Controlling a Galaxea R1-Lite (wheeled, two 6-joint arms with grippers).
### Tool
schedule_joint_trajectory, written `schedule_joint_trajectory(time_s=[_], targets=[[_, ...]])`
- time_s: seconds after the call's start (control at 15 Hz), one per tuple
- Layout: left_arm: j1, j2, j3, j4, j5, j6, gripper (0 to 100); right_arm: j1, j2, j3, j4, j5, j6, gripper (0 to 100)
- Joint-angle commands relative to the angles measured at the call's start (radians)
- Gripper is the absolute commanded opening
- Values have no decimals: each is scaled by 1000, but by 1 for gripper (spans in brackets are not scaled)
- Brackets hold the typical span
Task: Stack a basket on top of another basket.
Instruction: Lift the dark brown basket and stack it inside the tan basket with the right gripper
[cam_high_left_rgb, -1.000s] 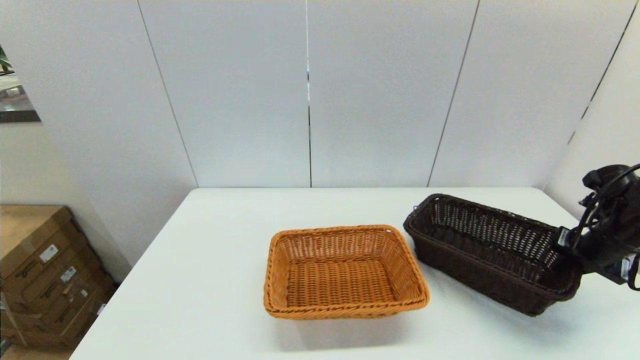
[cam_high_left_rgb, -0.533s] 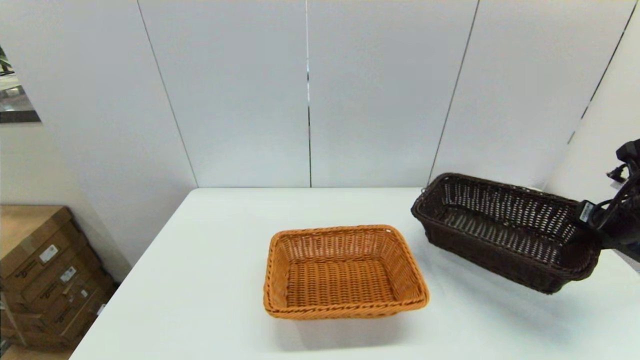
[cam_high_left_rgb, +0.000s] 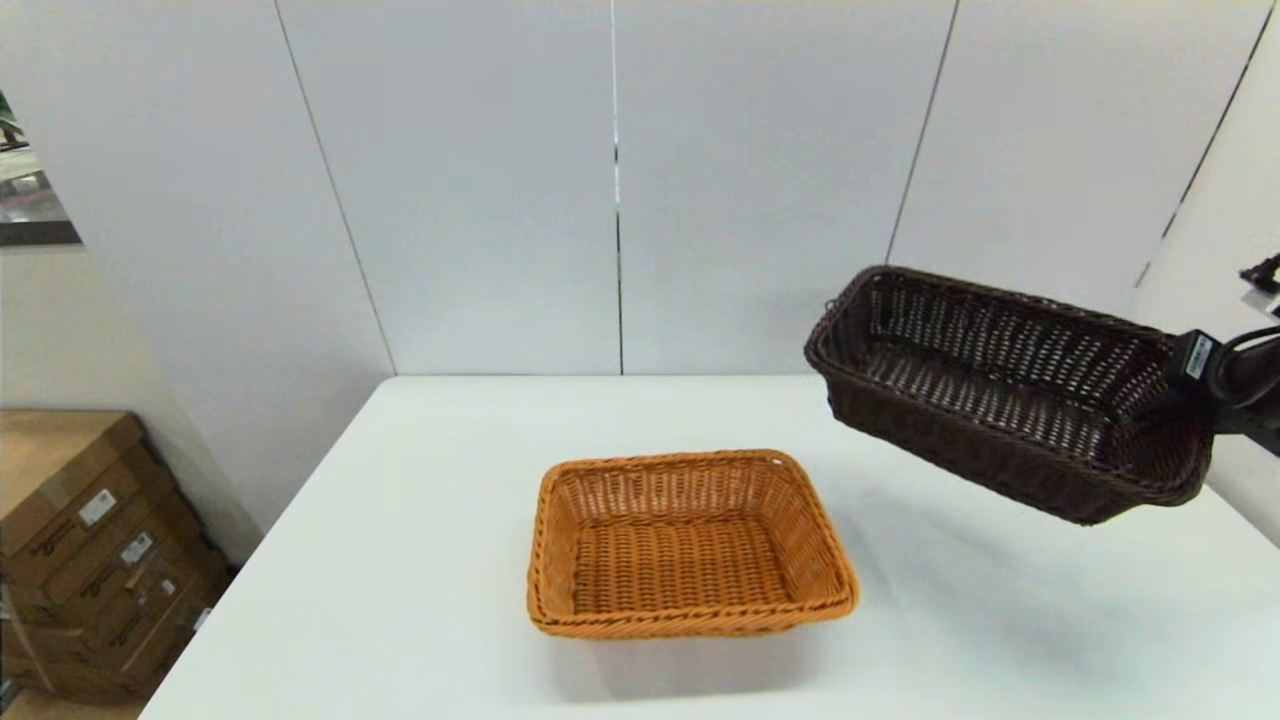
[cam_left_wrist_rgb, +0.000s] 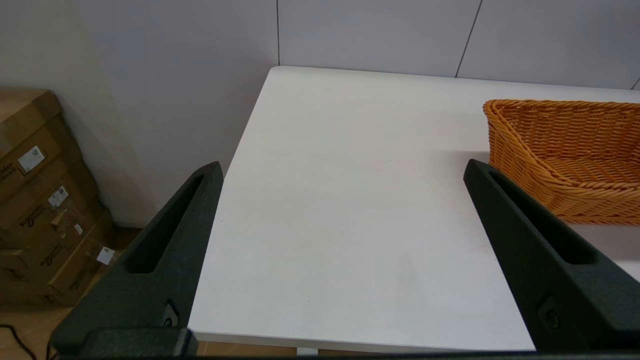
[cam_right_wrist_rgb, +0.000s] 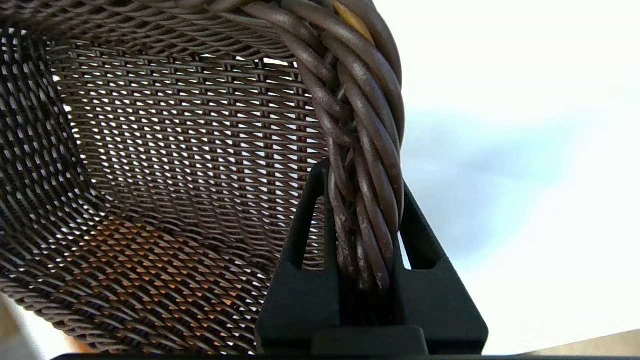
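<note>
Clamping hard on the braided rim of the dark brown basket, right gripper jaws pinching the thick twisted cord between them, one finger inside the wall, one outside. Holding that basket clear of the desk, up in the air at the far right side, gripped at its right-hand short end and tilting, the free end pointing toward the middle and sitting a touch higher against the grey wall panels. Casting a soft shadow onto the white surface below. Showing open-weave sides with light coming through, and a hint of orange glimpsed through the weave in the right wrist view.

Sitting flat and upright near the middle of the desk, orange basket, well apart from the dark one, lower and to its left. Lying untouched, nothing inside it, braided rim running all the way round.

Hovering over the near left part of the desk, left gripper, jaws spread wide and grasping nothing, the orange basket's corner just beside one fingertip in the left wrist view.

Stacking up beyond the desk's left edge, cardboard boxes on the floor.
</note>
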Motion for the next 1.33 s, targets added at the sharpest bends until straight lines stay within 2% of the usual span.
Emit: schedule_joint_trajectory(time_s=[0.07, 0.27, 0.47, 0.6, 0.67, 0.73, 0.93, 1.33], targets=[[0, 0, 2, 0, 1, -1, 100, 129, -55, -63, 29, 10, 2, 0], [0, 0, 2, 0, 1, -1, 100, 295, -85, -105, 55, 10, 10, 0], [0, 0, 0, 0, 1, -1, 100, 444, -65, -165, 130, 11, 11, 0], [0, 0, 2, 0, 1, -1, 100, 516, -30, -175, 142, 11, 11, 0], [0, 0, 2, 0, 1, -1, 100, 548, -13, -175, 144, 30, 11, 0], [0, 0, 0, 0, 1, -1, 100, 566, -1, -175, 142, 47, 10, 0], [0, 0, 0, 0, 1, -1, 100, 621, 47, -198, 142, 44, 11, 0], [0, 0, 2, 0, 1, -1, 100, 652, 194, -255, 137, 44, -1, 0]])
